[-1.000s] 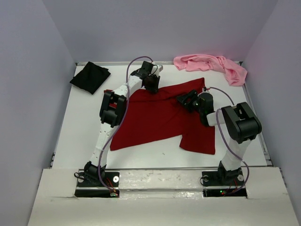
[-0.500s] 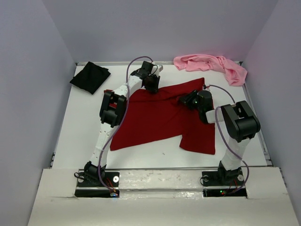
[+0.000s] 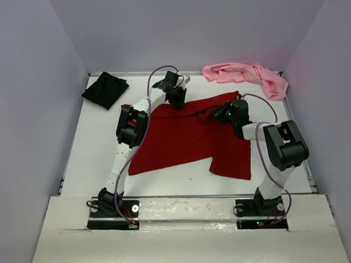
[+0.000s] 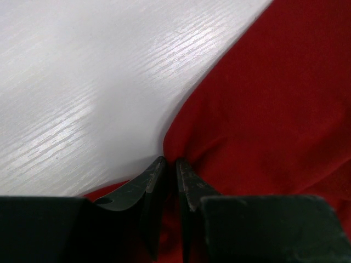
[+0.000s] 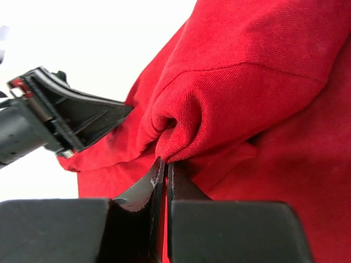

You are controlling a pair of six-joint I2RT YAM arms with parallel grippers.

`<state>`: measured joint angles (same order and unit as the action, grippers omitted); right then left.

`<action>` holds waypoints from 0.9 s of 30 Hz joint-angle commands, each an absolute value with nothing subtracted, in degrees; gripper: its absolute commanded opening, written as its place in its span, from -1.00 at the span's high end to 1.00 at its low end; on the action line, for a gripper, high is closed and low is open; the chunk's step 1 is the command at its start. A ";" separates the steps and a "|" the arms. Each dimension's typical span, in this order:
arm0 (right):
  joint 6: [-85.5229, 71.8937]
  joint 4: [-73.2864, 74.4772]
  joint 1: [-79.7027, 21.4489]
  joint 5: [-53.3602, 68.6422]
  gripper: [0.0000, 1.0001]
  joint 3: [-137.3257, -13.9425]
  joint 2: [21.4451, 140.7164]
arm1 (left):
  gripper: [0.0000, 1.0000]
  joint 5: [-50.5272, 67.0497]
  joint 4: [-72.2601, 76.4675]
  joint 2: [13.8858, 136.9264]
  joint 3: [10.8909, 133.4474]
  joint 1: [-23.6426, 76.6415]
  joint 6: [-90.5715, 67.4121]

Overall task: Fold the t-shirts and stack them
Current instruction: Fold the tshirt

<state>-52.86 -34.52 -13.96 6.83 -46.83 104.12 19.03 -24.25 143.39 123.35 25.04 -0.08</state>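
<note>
while the left fingers [image 4: 153,186] pinch the far edge of the dark red t-shirt [image 3: 186,137], the right fingers [image 5: 148,189] clamp its bunched fold.

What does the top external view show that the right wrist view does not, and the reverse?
Only top external: the black shirt at the far left corner and the pink shirt crumpled at the far right. Only right wrist: up close, the right claw shut on a bunched fold of red cloth. Both: the dark red shirt lying on the white table.
</note>
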 commanded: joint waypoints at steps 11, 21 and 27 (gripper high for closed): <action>-36.50 14.70 -9.84 21.07 1.00 -79.40 105.80 | 0.44 16.26 -30.94 143.26 121.11 24.61 0.97; -20.14 38.39 -9.84 14.25 0.73 -90.08 117.85 | 0.44 16.08 -31.11 143.26 121.29 24.52 0.97; -17.49 43.07 -9.84 3.18 0.81 -90.27 118.05 | 0.44 16.00 -31.20 143.52 121.46 24.52 0.97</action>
<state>-21.85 35.88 -10.04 11.66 -88.92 120.20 18.92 -24.29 143.39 123.35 25.04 -0.08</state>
